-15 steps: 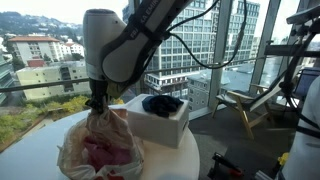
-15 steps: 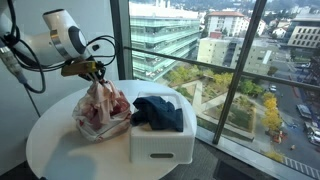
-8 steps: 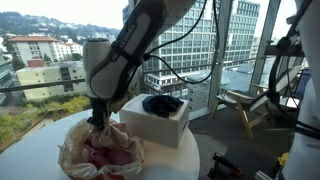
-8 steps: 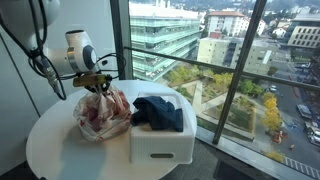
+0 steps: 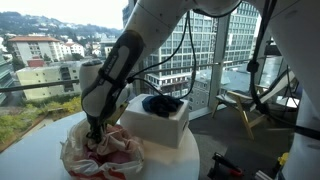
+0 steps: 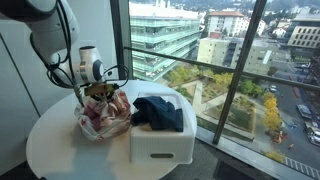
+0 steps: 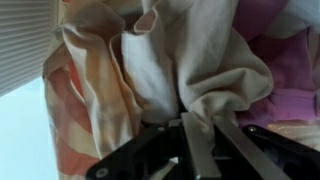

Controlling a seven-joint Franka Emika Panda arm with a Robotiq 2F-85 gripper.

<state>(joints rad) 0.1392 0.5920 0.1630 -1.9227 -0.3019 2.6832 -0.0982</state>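
1. Over the last second I lower the arm; the jaws, clenched on a gathered fold of the pink-and-cream cloth (image 5: 108, 152), sit lower than before.
2. The cloth slumps lower on the table (image 6: 50, 150), just beside the white bin (image 5: 160, 125).
3. The bin has a dark garment (image 6: 158, 112) on top and hems the cloth on one side.

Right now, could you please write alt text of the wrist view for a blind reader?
The claw is shut on a gathered fold of cream cloth, which fills the frame, with pink patches at right.
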